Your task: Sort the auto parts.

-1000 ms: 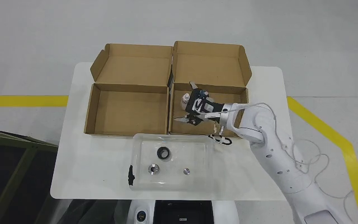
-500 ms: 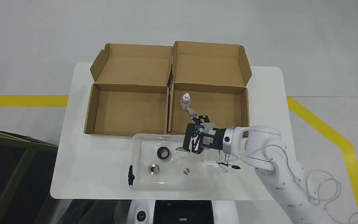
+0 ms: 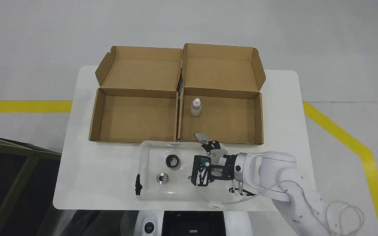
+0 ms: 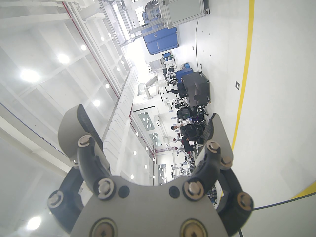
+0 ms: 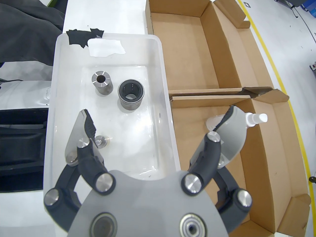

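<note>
- Right gripper [image 5: 158, 117]: I am hovering it spread open and gripping nothing over the clear bin's [image 3: 147, 154] right half.
- Done: the spray bottle [image 3: 196, 107] is standing in the right cardboard box [image 3: 248, 127].
- Outstanding: a linear bearing [image 5: 130, 94], a steel bushing [image 5: 102, 82] and a small metal stud [image 5: 100, 141] are sitting in the bin.

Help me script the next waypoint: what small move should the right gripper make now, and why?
Probably shift the open right gripper sideways to centre it over the small metal disc in the clear tray. The disc lies close by one finger, off the middle of the gap, and is the nearest part.
</note>
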